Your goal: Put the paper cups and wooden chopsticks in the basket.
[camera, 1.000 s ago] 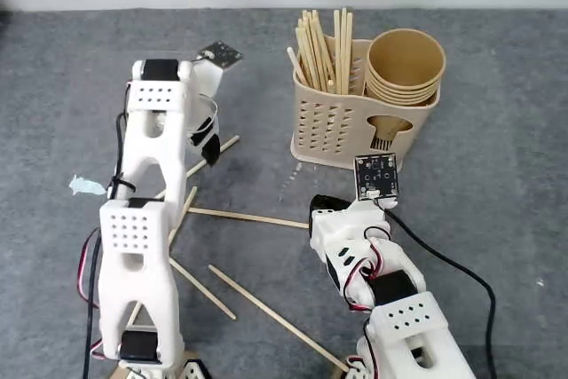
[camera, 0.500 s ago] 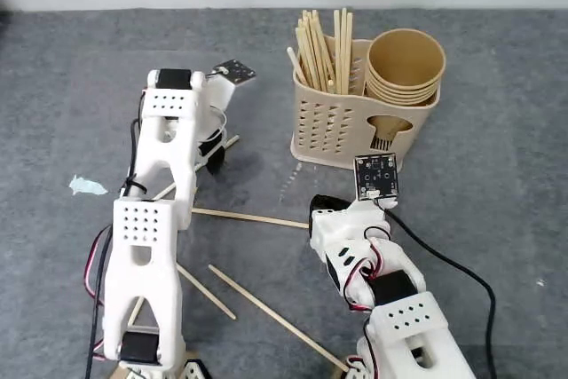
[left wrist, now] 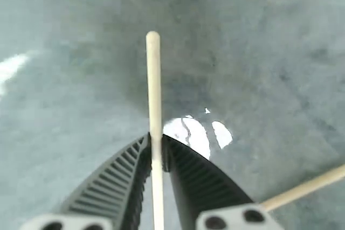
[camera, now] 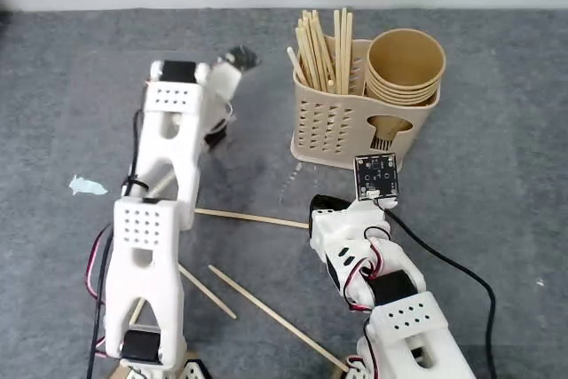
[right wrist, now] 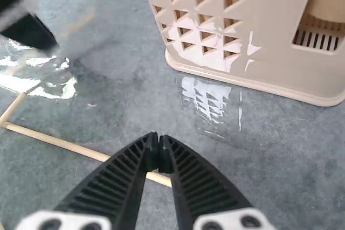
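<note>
The beige basket (camera: 342, 126) stands at the back with a stack of paper cups (camera: 406, 64) and several wooden chopsticks (camera: 321, 49) upright in it. My left gripper (left wrist: 156, 138) is shut on one chopstick (left wrist: 153, 90), which sticks out past the fingertips above the grey mat; in the high view that gripper (camera: 216, 135) is left of the basket. My right gripper (right wrist: 158, 136) is shut with nothing in it, low over the mat in front of the basket (right wrist: 242, 30). A loose chopstick (right wrist: 59, 141) lies just under its tips.
More chopsticks lie on the mat: one (camera: 253, 217) between the arms, a long one (camera: 275, 317) and a shorter one (camera: 204, 290) near the front. A small blue scrap (camera: 87, 186) lies at the left. Shiny patches of reflected light mark the mat before the basket.
The left arm has moved only a little, and its gripper has shut on the chopstick that lay beside it. The right arm has kept still.
</note>
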Motion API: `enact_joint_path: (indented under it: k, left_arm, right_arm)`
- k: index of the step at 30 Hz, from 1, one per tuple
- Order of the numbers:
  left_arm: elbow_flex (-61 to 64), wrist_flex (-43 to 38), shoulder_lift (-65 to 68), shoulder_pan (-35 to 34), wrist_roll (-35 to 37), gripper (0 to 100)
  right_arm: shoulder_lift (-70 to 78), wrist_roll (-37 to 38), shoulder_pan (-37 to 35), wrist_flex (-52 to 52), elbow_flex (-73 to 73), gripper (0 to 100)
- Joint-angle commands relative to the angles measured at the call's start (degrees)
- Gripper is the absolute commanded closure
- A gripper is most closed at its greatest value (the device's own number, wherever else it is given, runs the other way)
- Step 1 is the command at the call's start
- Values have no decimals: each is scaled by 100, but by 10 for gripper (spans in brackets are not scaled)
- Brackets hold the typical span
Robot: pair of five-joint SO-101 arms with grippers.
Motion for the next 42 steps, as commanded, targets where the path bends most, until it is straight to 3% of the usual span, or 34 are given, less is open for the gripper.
enact_joint_path:
  k: [1, 9, 14, 18, 30, 36, 42]
  left_arm:
    - [31, 79, -1248, 18, 211, 988]
    - [497, 70, -3112, 114, 782, 987]
    - [470, -35, -3965, 325, 2347, 985]
    - [479, -466, -4431, 519, 2919, 986]
    - [523, -3244, -4985, 905, 4914, 987]
    - [743, -4044, -4976, 1415, 5371, 988]
    - [1912, -5398, -5037, 1635, 5697, 989]
  right_arm:
    - [-127, -9, -13, -110, -26, 989]
    - [-127, 0, -13, -110, -26, 989]
    - [-127, 0, -13, -110, -26, 989]
    - [-127, 0, -13, -110, -26, 989]
    - [-127, 0, -13, -110, -26, 989]
    - [-127, 0, -4, -110, -26, 989]
    - [-127, 0, 13, -110, -26, 989]
